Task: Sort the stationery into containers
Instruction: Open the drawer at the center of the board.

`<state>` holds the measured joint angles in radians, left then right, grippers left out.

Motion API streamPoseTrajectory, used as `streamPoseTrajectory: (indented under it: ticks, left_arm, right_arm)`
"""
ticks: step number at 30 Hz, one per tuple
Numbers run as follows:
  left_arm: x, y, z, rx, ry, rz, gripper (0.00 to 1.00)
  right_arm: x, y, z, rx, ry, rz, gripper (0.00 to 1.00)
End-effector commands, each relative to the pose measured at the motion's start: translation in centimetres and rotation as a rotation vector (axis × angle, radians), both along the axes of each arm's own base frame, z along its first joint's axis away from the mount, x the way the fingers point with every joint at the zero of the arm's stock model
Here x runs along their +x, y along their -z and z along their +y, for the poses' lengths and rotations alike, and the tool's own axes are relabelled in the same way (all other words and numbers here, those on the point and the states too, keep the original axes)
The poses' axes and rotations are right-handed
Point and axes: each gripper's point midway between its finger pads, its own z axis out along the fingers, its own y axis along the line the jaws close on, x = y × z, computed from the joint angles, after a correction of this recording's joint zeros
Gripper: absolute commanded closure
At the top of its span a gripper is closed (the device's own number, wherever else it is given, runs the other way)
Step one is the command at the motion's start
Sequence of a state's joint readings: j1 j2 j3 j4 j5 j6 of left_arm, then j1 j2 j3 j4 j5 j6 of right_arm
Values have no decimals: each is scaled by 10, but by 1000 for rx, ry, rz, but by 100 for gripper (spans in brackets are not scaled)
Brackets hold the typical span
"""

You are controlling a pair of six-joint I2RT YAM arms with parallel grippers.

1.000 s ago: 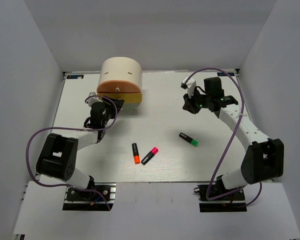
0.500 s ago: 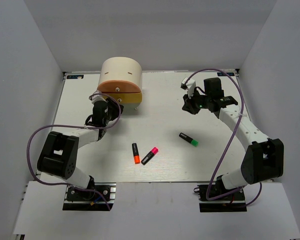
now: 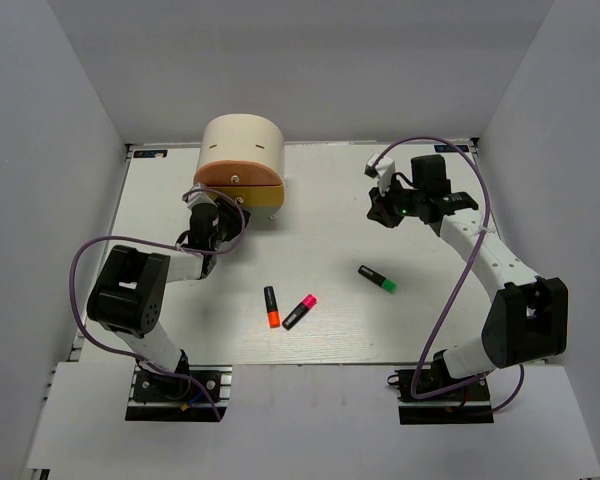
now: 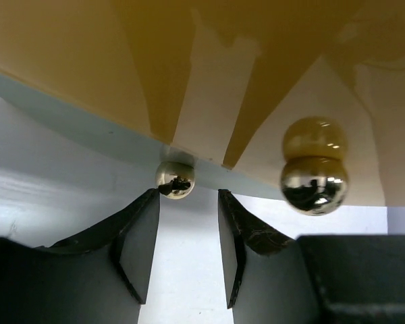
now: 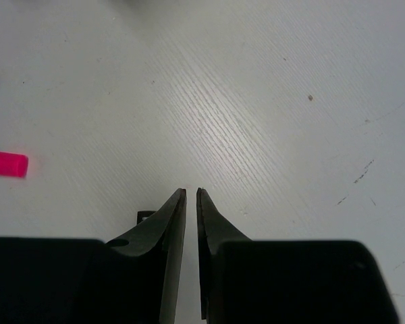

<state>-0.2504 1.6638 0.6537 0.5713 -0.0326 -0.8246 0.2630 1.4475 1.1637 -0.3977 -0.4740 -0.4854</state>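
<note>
- Left end effector (image 4: 187, 202) has its fingers (image 4: 138, 243) apart, gripping nothing. A small shiny knob (image 4: 175, 179) sits just past the tips, in line with the gap, and neither finger touches it.
- Nearest on the white counter (image 3: 430, 320), left of centre, lie an orange-capped marker (image 3: 271, 306) and a pink-capped marker (image 3: 300, 311). They are just beside each other but apart, the orange cap pointing near and the pink cap far-right.
- A little farther and to the right lies a green-capped marker (image 3: 377, 279), alone, its cap toward the near right.
- Farther again on the right, the right end effector (image 5: 191, 192) hangs over bare counter. Its fingers are drawn together to a thin slit with nothing between them.
- On the far left stands the cream cabinet (image 3: 243, 145), rounded top up. Its orange drawer (image 3: 220, 177) and the yellow drawer (image 3: 267, 196) below it face the near side, and the left end effector is right up against that front.
- From the left wrist a second, larger knob (image 4: 314, 182) shows to the right of the small one. I cannot tell which drawer either belongs to.
</note>
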Motion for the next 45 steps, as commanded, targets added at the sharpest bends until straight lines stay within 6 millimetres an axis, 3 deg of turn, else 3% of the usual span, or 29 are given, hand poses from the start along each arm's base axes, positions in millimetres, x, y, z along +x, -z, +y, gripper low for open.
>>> streamPoseTrajectory:
  ticks: [1,16,24,44,45]
  left_arm:
    - [8,-26,0,-34,-8,-95,50]
    - [7,-13,5,-16,-34,-63,53]
    - [9,-4,8,6,-51,-10,45]
    - [19,-9,7,-11,-59,-80,51]
    - [18,-8,7,-12,-58,-83,51]
  right_arm:
    - [5,-7,0,12,0,-32,82]
    - [6,-7,-2,13,2,-32,82]
    - [5,-6,-4,15,5,-29,82]
    - [2,-4,-8,11,7,-28,82]
    - [6,-4,-16,11,30,-30,82]
